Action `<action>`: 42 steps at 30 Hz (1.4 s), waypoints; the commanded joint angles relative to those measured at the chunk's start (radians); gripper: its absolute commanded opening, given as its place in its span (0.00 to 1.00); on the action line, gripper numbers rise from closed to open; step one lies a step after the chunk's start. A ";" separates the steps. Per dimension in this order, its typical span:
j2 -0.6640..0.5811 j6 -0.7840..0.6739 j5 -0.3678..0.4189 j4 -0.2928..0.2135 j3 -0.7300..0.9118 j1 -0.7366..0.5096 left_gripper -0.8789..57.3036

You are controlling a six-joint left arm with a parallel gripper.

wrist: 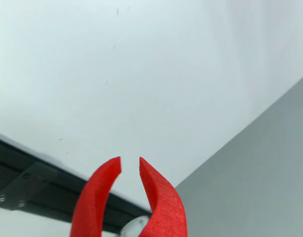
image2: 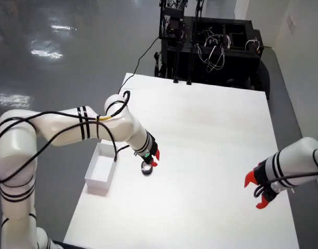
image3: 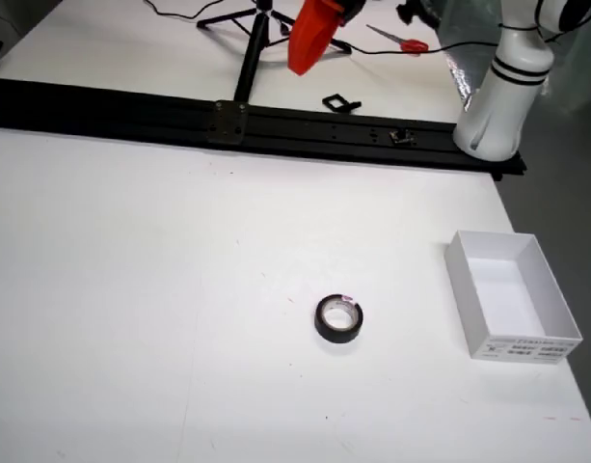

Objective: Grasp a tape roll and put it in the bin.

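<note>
White counter (image2: pixel 216 129) filled most of the overhead view, where the working arm (image2: pixel 70 127) reached in from the left and held its gripper (image2: pixel 155 158) high over the counter, away from a black tape roll (image2: pixel 147 168). Its red jaws stood slightly apart, closed on nothing, with the roll lying flat on the counter. An open white bin (image2: pixel 100 168) sat just beside the roll, on its left in that view, and held nothing that could be seen. The low side view showed the same roll (image3: pixel 338 319) alone on the counter (image3: pixel 131 289), with the bin (image3: pixel 526 342) near it on the right, close to the counter's edge. A black rail (image3: pixel 131 106) ran across the far side there, with red-handled scissors (image3: pixel 403 41) lying beyond it. At the lower right of the overhead view a second arm's gripper (image2: pixel 254 192) hung near the counter's edge, well apart from the roll. The close view showed two curved red jaws with a narrow gap at the tips, over the counter's edge and grey floor (wrist: pixel 260 177).
</note>
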 commanded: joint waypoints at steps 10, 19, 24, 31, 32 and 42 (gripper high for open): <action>0.238 -0.605 -0.016 0.132 -0.028 0.318 0.42; 0.531 -0.551 0.047 0.117 -0.255 0.337 0.44; 0.620 -0.543 0.067 0.105 -0.347 0.337 0.45; 0.681 -0.556 0.070 0.102 -0.398 0.343 0.44; 0.692 -0.556 0.070 0.102 -0.407 0.341 0.44; 0.775 -0.545 0.058 0.102 -0.448 0.309 0.45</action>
